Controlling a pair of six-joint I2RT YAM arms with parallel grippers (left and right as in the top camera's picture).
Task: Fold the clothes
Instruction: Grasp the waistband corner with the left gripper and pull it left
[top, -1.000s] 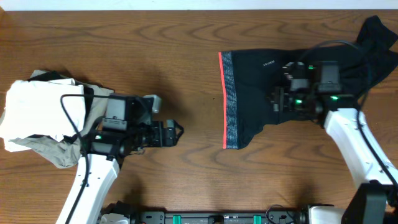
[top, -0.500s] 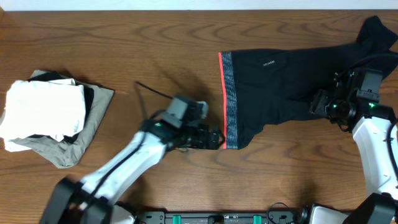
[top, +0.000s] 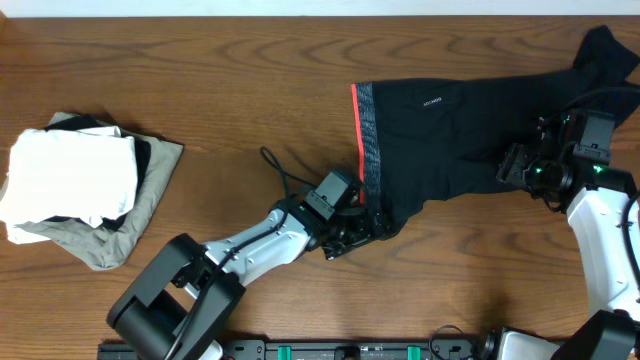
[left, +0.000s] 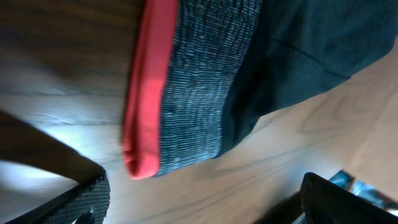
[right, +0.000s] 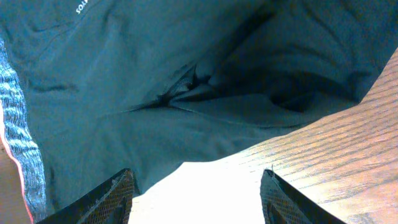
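Observation:
The clothes, black leggings (top: 450, 140), lie spread flat at the table's centre-right, one leg trailing to the far right corner. Their grey waistband (top: 371, 150) with coral-red trim (top: 354, 150) faces left. My left gripper (top: 372, 228) is open at the waistband's near corner. In the left wrist view the corner of the waistband (left: 199, 81) lies just ahead of the open left gripper (left: 211, 205), with bare table between the fingers. My right gripper (top: 508, 166) hovers open over the leggings' right part. In the right wrist view the black fabric (right: 186, 81) lies ahead of the right gripper (right: 196, 199).
A stack of folded garments, white (top: 70, 175) over olive-grey (top: 150, 180), sits at the table's left side. The left arm (top: 260, 245) stretches diagonally across the front middle, and its cable (top: 280, 165) loops above it.
My left arm has swung right from beside the folded stack to the waistband's near corner. The right gripper has pulled back from the leggings' middle to their right part.

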